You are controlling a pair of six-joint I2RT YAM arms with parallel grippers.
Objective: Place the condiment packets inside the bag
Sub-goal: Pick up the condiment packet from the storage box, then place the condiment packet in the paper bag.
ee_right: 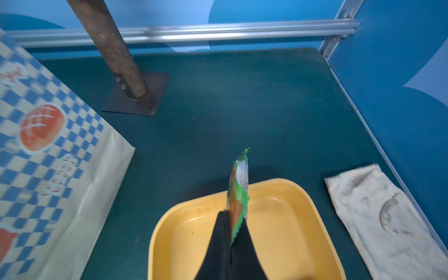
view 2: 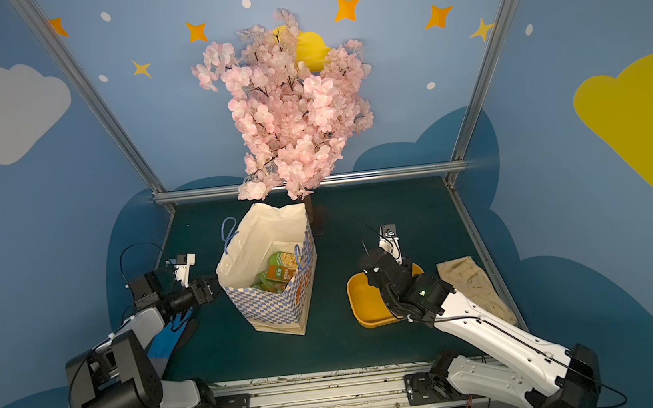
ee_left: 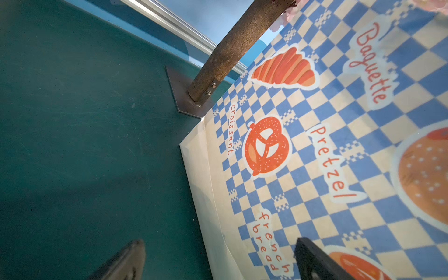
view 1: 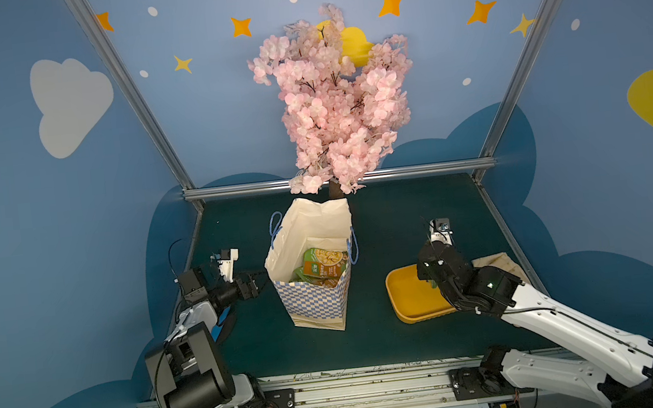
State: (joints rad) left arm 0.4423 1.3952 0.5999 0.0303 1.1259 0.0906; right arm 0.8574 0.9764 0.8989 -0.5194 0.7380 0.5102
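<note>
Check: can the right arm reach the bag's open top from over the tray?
Probably yes. The right gripper, shut on a packet above the yellow tray, has only bare table between it and the bag, whose top stands open. It would need to lift above the rim.

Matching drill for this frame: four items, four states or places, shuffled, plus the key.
1 left gripper
2 right gripper
3 bag
4 cloth

a shut on a packet above the tray
b upright, green packets inside
c open, beside the bag
d lies flat beside the tray

Pairs: 1-c; 2-a; 3-b; 4-d
</note>
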